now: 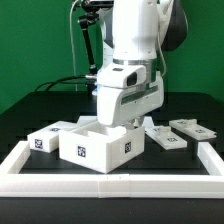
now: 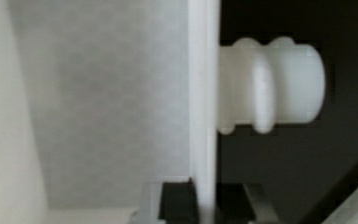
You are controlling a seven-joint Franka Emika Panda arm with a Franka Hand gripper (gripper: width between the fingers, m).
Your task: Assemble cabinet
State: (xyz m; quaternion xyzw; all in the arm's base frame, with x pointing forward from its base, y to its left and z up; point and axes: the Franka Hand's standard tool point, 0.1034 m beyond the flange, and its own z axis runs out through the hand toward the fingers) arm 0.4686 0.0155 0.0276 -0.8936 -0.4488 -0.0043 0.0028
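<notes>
The white cabinet body (image 1: 98, 148), an open-topped box with marker tags on its front, stands in the middle of the black table. My gripper (image 1: 128, 122) reaches down onto the far wall of the body in the exterior view. In the wrist view my gripper (image 2: 202, 202) has one dark finger (image 2: 172, 205) on each side of a thin white wall (image 2: 201, 100), and both press against it. A white ribbed round knob (image 2: 274, 85) sticks out from that wall over the dark table. A smaller white tagged block (image 1: 45, 140) lies against the body on the exterior view's left.
Several flat white tagged pieces (image 1: 180, 132) lie on the exterior view's right of the body. A long low white border frame (image 1: 110, 186) runs along the front and both sides of the table. Black cables hang behind the arm.
</notes>
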